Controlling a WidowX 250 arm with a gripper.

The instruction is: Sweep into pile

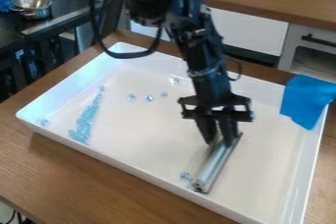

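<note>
One white tray (269, 152) on a wooden counter (78, 166) held pale-blue beads (85, 120): a long, narrow strip at left, several scattered near the middle, one beside the blade (215, 169). The gripper (224, 143), above the tray, was clamped on the blade's far end. Blue cloth (307, 101) draped the right rim.

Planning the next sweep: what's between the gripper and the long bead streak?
In the camera view, bare tray floor directly between gripper and streak; three loose beads sit off toward the far side.
</note>
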